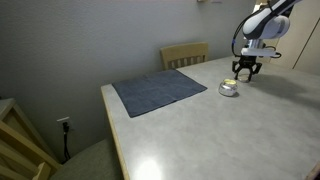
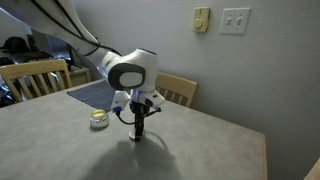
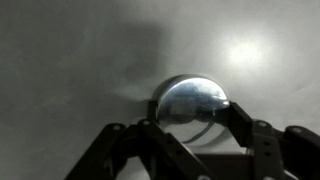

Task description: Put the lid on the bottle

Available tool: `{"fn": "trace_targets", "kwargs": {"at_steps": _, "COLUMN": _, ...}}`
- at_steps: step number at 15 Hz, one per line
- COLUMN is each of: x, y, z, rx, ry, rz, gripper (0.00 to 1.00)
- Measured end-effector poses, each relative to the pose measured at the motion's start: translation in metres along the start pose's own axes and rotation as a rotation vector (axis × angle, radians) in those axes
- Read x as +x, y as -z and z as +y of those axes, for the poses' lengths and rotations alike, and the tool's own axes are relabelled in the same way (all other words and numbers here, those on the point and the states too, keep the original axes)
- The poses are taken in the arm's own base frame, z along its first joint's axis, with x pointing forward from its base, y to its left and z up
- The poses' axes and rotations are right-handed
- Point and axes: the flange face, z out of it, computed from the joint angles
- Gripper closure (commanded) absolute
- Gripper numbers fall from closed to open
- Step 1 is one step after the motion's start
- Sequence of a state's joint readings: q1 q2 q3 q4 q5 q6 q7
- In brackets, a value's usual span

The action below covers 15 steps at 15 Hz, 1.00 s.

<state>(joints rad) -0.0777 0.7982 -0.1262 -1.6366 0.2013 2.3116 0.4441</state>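
A round shiny-faced lid (image 3: 190,100) lies on the pale table and fills the middle of the wrist view. My gripper (image 3: 194,113) is shut on it, one dark finger on each side of its rim. In both exterior views the gripper (image 1: 247,75) (image 2: 138,128) reaches down to the tabletop, and the lid shows beneath its fingers there. The bottle (image 1: 229,89) (image 2: 98,120), a small squat glinting jar, stands on the table a short way from the gripper and apart from it.
A grey-blue mat (image 1: 158,92) (image 2: 95,92) lies flat on the table (image 1: 200,130) beyond the bottle. Wooden chairs (image 1: 185,54) (image 2: 180,90) stand at the table's edge, with another chair (image 2: 35,78) further off. Behind them is the wall.
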Motion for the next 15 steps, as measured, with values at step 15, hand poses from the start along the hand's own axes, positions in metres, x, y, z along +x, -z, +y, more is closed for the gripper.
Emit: {"fn": "trace_targets", "kwargs": {"at_steps": 15, "x": -0.083, "y": 0.031, "z": -0.121, "rx": -0.340, "ry": 0.219, "rz": 0.167, "gripper": 0.56}}
